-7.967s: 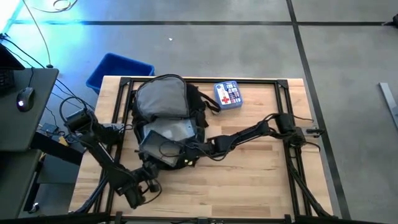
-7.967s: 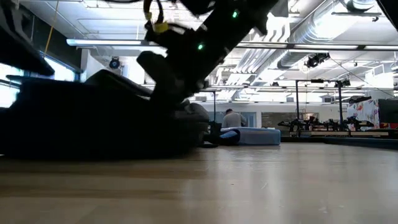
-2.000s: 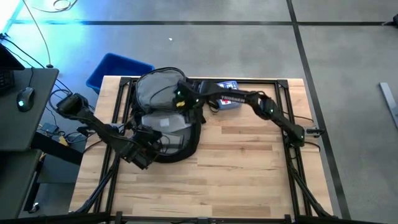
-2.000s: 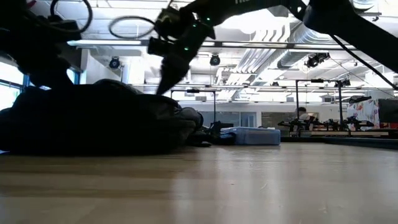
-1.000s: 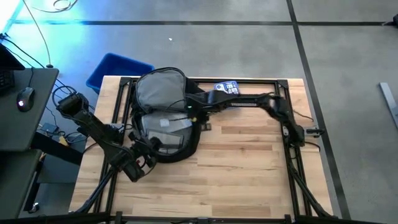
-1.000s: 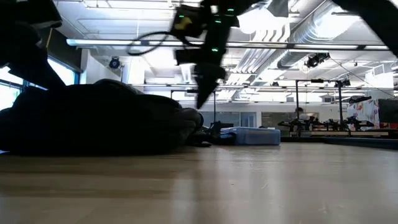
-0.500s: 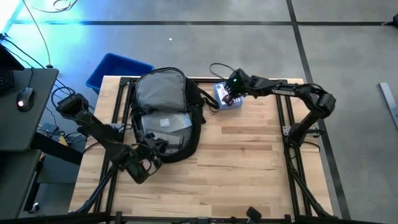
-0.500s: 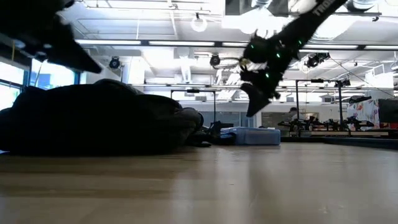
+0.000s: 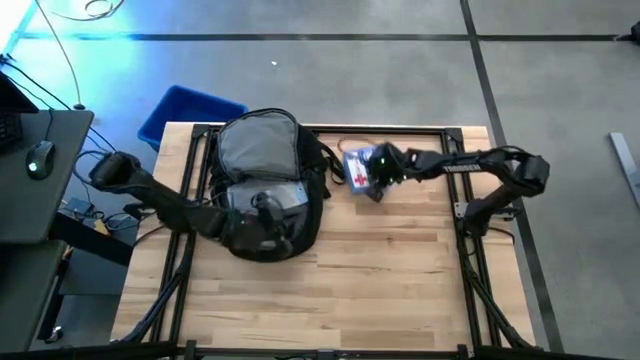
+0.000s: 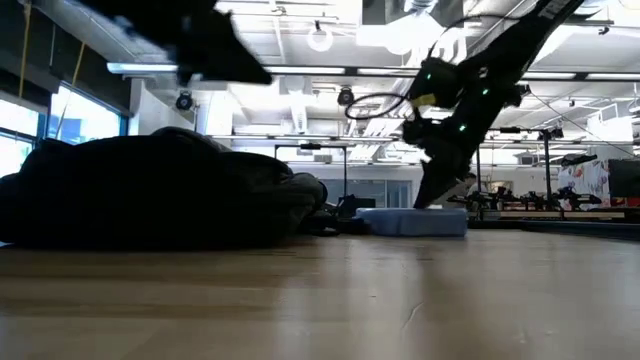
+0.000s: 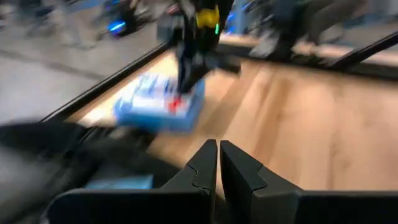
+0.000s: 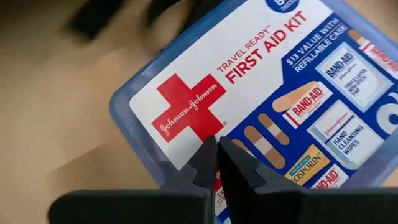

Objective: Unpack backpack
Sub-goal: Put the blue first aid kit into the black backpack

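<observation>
The black backpack (image 9: 255,150) lies flat on the table's far left, its flap open on grey lining; the low view shows it as a dark mound (image 10: 150,195). My left gripper (image 9: 268,210) is shut and hovers above the open compartment (image 11: 217,158), touching nothing. A blue first aid kit (image 9: 355,160) lies flat on the wood to the right of the backpack (image 10: 415,222). My right gripper (image 9: 372,186) is shut and slants down onto it (image 12: 216,152). My right gripper has its shut fingertips on the kit's lid, just beside the red cross (image 12: 193,134), near the end of the kit toward the table's near edge. The fingers come steeply from above, slanting in from the table's right. The kit lies flat on the table.
A pale flat item (image 9: 285,196) lies in the open backpack. A blue bin (image 9: 190,110) stands on the floor beyond the far left corner. Black frame rails (image 9: 470,200) border the table. The near half of the wooden top (image 9: 380,290) is bare.
My left gripper has gone from the backpack's near left corner up and toward the table's right, and now hangs over the open compartment. My right gripper has swung from the backpack's right side to the first aid kit and come down onto its lid. The kit has shifted slightly toward the near edge.
</observation>
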Action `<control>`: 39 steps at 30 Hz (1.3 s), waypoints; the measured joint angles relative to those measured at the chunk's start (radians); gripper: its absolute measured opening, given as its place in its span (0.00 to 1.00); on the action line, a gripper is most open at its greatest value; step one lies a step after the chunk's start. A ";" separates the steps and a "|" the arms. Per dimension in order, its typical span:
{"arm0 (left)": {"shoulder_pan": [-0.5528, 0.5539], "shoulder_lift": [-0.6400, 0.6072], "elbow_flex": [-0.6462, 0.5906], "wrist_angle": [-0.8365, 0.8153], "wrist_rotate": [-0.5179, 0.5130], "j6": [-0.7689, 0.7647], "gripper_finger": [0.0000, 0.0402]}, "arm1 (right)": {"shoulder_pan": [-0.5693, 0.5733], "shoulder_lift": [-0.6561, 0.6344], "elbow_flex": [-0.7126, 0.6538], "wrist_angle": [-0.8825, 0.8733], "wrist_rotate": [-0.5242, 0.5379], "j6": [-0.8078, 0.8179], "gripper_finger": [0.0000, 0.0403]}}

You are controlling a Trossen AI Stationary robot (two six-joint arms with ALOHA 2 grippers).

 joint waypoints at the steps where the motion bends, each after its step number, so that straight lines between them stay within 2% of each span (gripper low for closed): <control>1: 0.027 0.007 0.000 0.049 0.052 0.042 0.00 | 0.037 -0.022 -0.006 -0.023 -0.014 0.008 0.00; 4: 0.097 0.044 0.000 0.154 0.170 0.123 0.00 | 0.145 -0.096 -0.015 -0.111 -0.041 0.024 0.00; 8: 0.167 0.122 0.001 0.251 0.273 0.174 0.00 | 0.296 -0.181 -0.025 -0.186 -0.053 0.035 0.00; 12: 0.217 0.237 0.072 0.292 0.439 0.253 0.00 | 0.416 -0.258 -0.021 -0.147 0.051 0.152 0.00; 16: 0.242 0.377 0.188 0.296 0.533 0.320 0.00 | 0.514 -0.268 -0.021 -0.057 0.113 0.278 0.00; 18: 0.243 0.439 0.237 0.269 0.551 0.366 0.00 | 0.553 -0.241 -0.018 0.007 0.136 0.316 0.00; 21: 0.243 0.503 0.304 0.212 0.553 0.420 0.00 | 0.620 -0.166 -0.019 0.056 0.114 0.362 0.00; 24: 0.246 0.530 0.355 0.160 0.553 0.457 0.00 | 0.681 -0.057 -0.016 0.096 0.092 0.418 0.00; 29: 0.252 0.535 0.390 0.155 0.571 0.501 0.00 | 0.716 0.090 0.007 0.185 0.154 0.473 0.00; 34: 0.260 0.535 0.404 0.149 0.628 0.502 0.00 | 0.762 0.063 0.051 0.161 0.277 0.425 0.00; 39: 0.259 0.536 0.404 0.122 0.628 0.501 0.00 | 0.822 -0.062 0.113 0.069 0.442 0.424 0.00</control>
